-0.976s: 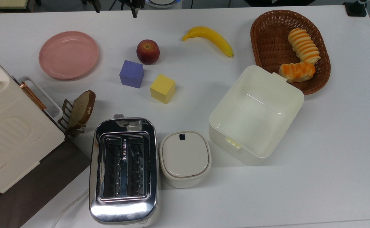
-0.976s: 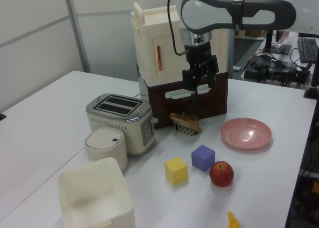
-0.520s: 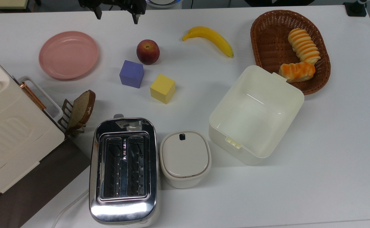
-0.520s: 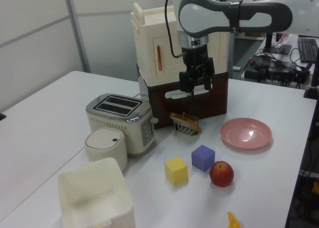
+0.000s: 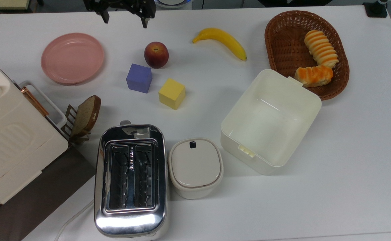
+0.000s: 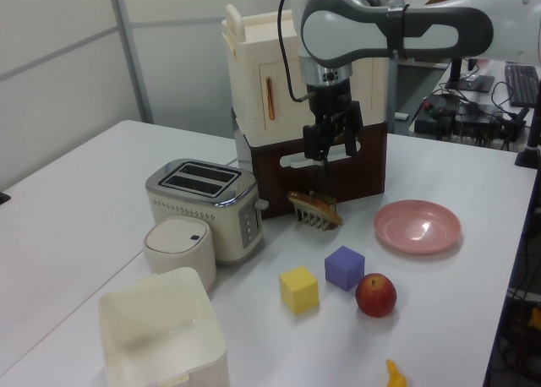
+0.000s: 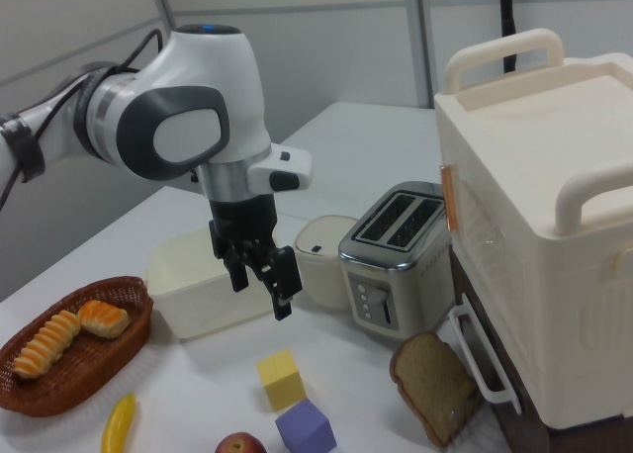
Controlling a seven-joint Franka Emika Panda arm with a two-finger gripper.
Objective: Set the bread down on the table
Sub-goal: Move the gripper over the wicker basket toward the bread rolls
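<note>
Beside the rim of the wicker basket [image 5: 282, 40] nearest the cream tub [image 5: 270, 120], top view: the bread [image 5: 314, 76] lies inside the basket, touching one longer striped roll [image 5: 321, 48]; the gripper [image 5: 124, 16], jaws apart and empty, hangs well apart from the basket, beyond the apple [image 5: 156, 54]. The step in hand is judged to be the approach; done well, it would carry the gripper above the banana [image 5: 220, 38] and basket rim, then bring it down across the bread's short width, clear of the striped roll, before setting it on bare table [image 5: 349, 160]. Count: one basket, two rolls, one banana, one apple, two cubes, one pink plate [image 5: 72, 57], one toaster [image 5: 130, 179], one lidded pot [image 5: 195, 167], one tub, one bread slice [image 5: 87, 114]. Left view: the gripper [image 6: 330, 146], jaws parted, only appears above the slice [image 6: 314, 208]. Right view: the bread [image 7: 104, 317] rests at the basket [image 7: 59, 389] end nearest the tub [image 7: 198, 285]; the gripper [image 7: 259, 280] only appears above the yellow cube [image 7: 281, 379].
</note>
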